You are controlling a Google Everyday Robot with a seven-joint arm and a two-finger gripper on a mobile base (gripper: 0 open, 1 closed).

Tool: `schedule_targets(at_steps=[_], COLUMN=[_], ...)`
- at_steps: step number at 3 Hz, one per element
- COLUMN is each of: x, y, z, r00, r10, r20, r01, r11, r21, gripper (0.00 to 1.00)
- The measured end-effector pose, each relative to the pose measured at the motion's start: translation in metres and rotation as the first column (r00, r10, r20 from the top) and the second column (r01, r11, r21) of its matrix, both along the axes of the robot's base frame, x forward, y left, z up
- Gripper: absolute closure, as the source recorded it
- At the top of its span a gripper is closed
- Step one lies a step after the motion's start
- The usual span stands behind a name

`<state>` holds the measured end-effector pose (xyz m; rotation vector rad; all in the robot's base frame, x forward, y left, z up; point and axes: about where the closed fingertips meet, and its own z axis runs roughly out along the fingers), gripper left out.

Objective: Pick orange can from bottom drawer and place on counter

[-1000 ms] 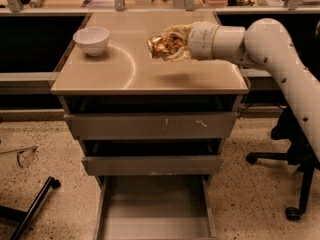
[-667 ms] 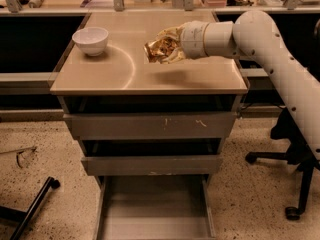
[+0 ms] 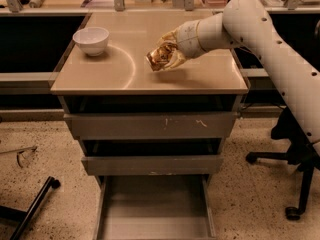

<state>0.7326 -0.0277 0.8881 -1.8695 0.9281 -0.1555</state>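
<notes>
The tool (image 3: 166, 55) is clamped on the dented can (image 3: 156, 59), which is tilted low over the surface (image 3: 210, 79). If released at that tilt, the can could roll off the front edge towards the open drawer (image 3: 155, 219).

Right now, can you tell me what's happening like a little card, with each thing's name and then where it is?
counter: beige top of the drawer cabinet
bottom drawer: pulled out, grey floor showing
orange can: tilted, held low over the counter's middle right; touching it or not, cannot tell
gripper: closed around the orange can
arm: reaches in from the right
white bowl: upright on the counter's back left, apart from the orange can
</notes>
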Motion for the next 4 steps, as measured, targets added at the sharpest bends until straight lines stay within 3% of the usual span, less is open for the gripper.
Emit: schedule_targets(at_steps=[2, 3, 4], x=[0.005, 0.008, 0.008], y=[-0.009, -0.015, -0.014], z=[-0.033, -0.053, -0.053], r00=[0.9949, 0.9871, 0.987], r10=[-0.027, -0.046, -0.046], r20=[-0.097, -0.153, -0.154], r01=[0.023, 0.041, 0.041], r11=[0.999, 0.999, 0.999], r21=[-0.043, -0.034, -0.034], gripper=[1.0, 1.0, 0.81])
